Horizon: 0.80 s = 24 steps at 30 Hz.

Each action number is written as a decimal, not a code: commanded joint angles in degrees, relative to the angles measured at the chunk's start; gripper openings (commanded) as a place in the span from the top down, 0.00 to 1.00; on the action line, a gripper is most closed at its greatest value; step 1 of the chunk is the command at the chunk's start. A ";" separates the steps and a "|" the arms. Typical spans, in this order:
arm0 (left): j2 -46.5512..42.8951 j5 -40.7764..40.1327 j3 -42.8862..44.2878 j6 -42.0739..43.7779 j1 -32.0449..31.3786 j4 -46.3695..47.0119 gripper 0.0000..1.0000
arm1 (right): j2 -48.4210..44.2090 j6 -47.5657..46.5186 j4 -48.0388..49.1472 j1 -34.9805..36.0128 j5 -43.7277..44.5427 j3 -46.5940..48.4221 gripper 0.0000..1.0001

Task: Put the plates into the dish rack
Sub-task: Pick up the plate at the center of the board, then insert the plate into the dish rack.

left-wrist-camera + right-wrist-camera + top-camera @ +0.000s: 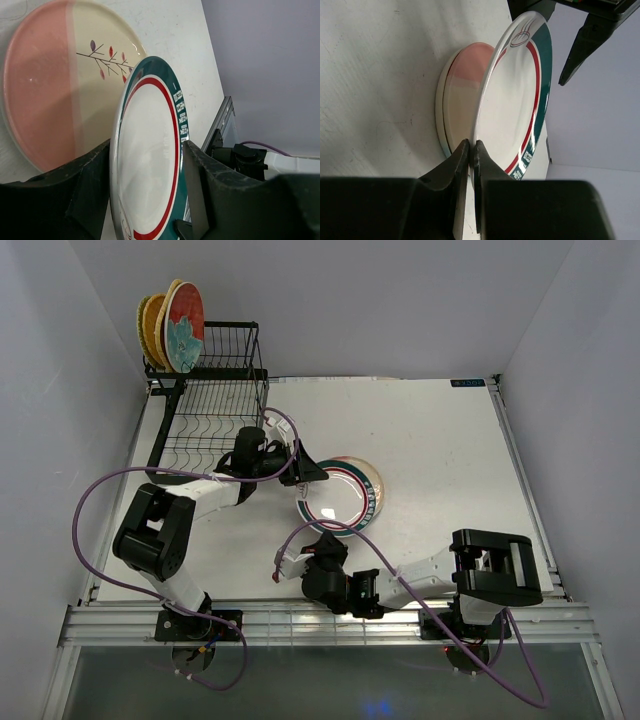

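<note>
The right pincer [471, 143] pinches one edge of the green-rimmed plate [512, 100], and the left pincer [146, 150] stands spread astride its opposite edge. Just behind this plate the pink-and-white plate [45, 90] lies flat on the tabletop [440, 440]. The dish rack [205, 425] stands beyond it, leftward.

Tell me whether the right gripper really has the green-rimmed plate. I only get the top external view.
Observer: Yes. The right gripper is pinched shut on the rim of the green-rimmed plate.
Operator: Report how that plate sits.
Observer: It is held up nearly level above the pink-and-white plate, which lies flat on the table.
Operator: Check the left gripper.
Observer: The left gripper straddles the same plate's rim, one finger on each face. I cannot tell whether they press it.
</note>
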 commanded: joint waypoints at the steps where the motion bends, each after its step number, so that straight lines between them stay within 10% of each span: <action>1: -0.47 0.67 1.42 0.54 -0.68 0.76 0.37 | 0.11 -1.85 3.79 0.26 3.09 2.32 0.92; 10: -0.30 0.06 1.24 2.12 -1.56 0.85 0.48 | 1.95 -4.13 5.73 0.26 3.97 2.76 0.92; 24: -0.56 0.41 0.80 4.50 -1.91 2.17 1.00 | 2.13 -5.36 7.84 0.26 5.11 2.15 0.89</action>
